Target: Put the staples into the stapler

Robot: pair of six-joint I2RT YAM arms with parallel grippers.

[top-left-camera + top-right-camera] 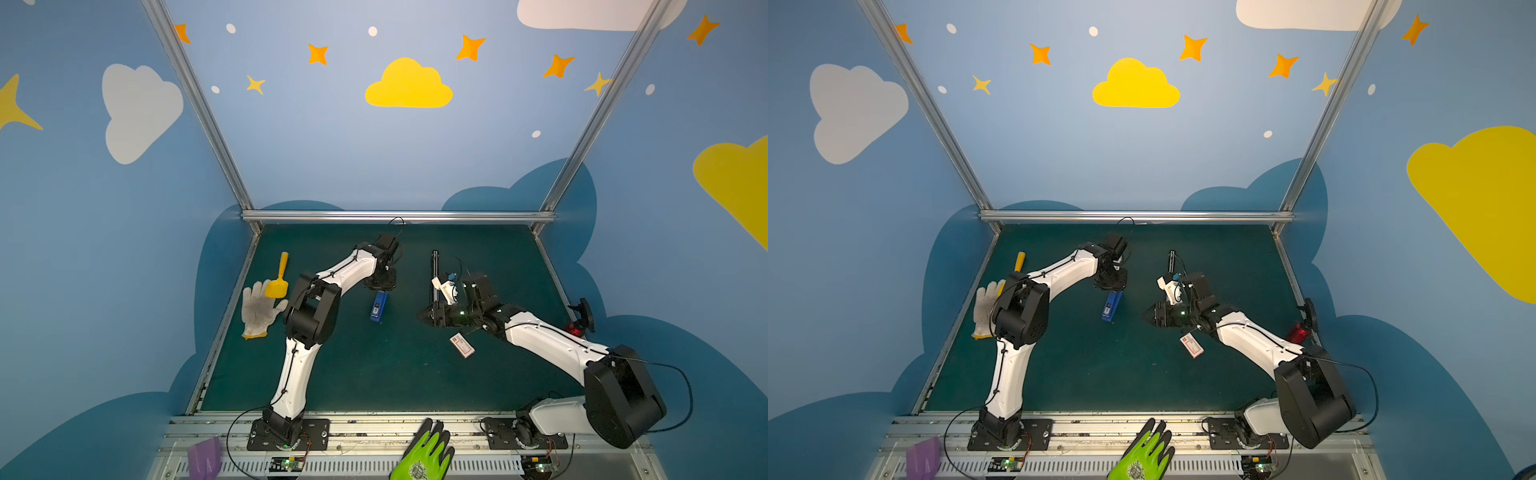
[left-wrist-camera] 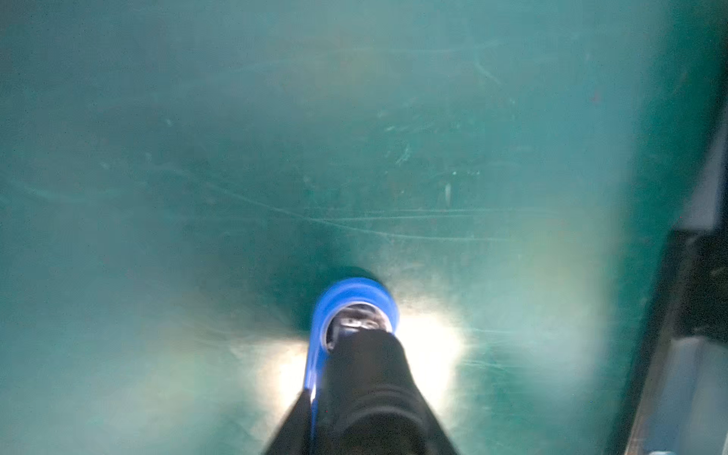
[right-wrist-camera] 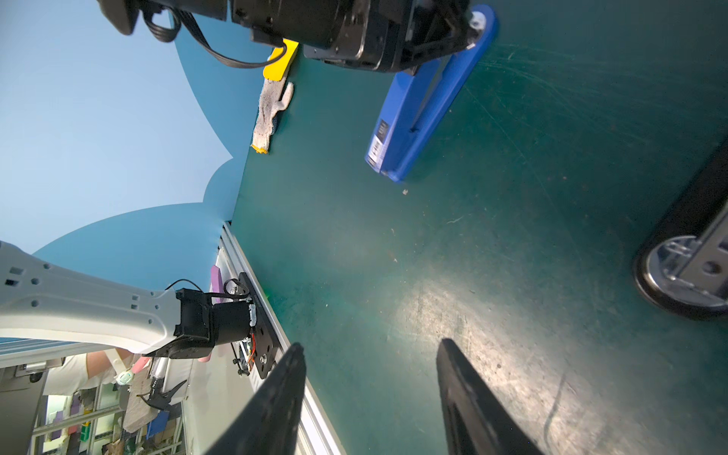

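Blue plastic stapler (image 3: 413, 114) lies on the table (image 3: 433, 256), its far end pinched in our left claw (image 3: 465, 33); our right claw (image 3: 370, 346) gapes empty, well apart; we see no staples, so loading is all ahead.

My two top eyes sit high above the near edge of the green mat (image 1: 353, 374), side by side, facing down and toward the far wall (image 1: 395, 158). From well away, both take in the whole mat and both my arms. My left wrist camera hangs very close over the mat, looking down past one of my left fingers (image 2: 366, 386) at the blurred end of the blue stapler (image 2: 348, 293). My right wrist camera, low and rolled sideways, looks between my right fingers (image 3: 283, 394) across the mat toward the left side. All four views share the blue stapler.
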